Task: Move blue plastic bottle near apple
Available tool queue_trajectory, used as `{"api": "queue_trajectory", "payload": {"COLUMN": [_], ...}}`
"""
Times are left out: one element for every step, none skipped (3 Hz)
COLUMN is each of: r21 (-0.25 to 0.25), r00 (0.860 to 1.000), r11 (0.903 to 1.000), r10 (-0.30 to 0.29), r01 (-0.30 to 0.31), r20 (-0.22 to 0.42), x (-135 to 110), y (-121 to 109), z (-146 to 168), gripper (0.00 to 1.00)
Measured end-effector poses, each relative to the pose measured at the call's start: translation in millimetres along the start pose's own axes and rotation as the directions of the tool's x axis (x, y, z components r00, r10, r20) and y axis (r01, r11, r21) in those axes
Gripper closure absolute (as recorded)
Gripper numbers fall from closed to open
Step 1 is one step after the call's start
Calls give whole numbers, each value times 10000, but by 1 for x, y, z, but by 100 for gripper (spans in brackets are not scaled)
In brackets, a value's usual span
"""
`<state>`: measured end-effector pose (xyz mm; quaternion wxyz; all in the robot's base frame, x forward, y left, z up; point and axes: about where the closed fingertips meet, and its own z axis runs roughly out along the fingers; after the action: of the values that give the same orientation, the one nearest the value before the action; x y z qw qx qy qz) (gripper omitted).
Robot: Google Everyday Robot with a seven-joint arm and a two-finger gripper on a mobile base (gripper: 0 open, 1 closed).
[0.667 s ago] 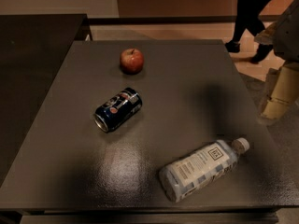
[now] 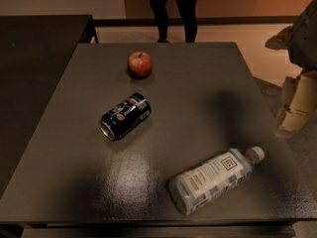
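- The table (image 2: 198,83) has a dark, flat, square top that fills most of the camera view.
- The bottle (image 2: 215,180) lies on its side on the near right part of the table.
- Its white cap (image 2: 256,153) points right and slightly far, and its base points near and left.
- Its white label faces up, with a small dark square logo (image 2: 228,162) near the cap end.
- The gripper (image 2: 296,105) is at the right edge of the view, beyond the table's right edge and above the floor (image 2: 267,38).
- It shows as pale beige, blocky segments below a darker arm part (image 2: 304,31).
- The gripper is wide open and holding nothing.
- The bottle lies near and left of the gripper, well apart from it; the cap is the end closest to the gripper.
- The gripper is clear of the bottle and of the table.
- The apple (image 2: 140,64) stands upright on the far part of the table, left of centre, stem up.
- The apple and the bottle are well apart, on a diagonal across the table.
- A dark blue can (image 2: 125,116) lies on its side between them, nearer the apple, with its silver end facing near and left.
- A second dark table (image 2: 39,58) stands to the left of the first.
- A person's legs (image 2: 174,9) stand on the floor beyond the far edge.
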<state>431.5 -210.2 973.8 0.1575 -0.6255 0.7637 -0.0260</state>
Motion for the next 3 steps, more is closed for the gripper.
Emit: {"api": "queue_trajectory", "payload": {"r21": [-415, -951, -1465], "r00": [9942, 9748, 9531], "r11": [9934, 9701, 9421], "r10": [-1057, -2216, -3018], "r01": [1065, 2231, 3017], "r20": [222, 269, 224], "x": [-9, -13, -14], "y": [26, 59, 85], "z": [10, 32, 57], "gripper": [0, 0, 0]}}
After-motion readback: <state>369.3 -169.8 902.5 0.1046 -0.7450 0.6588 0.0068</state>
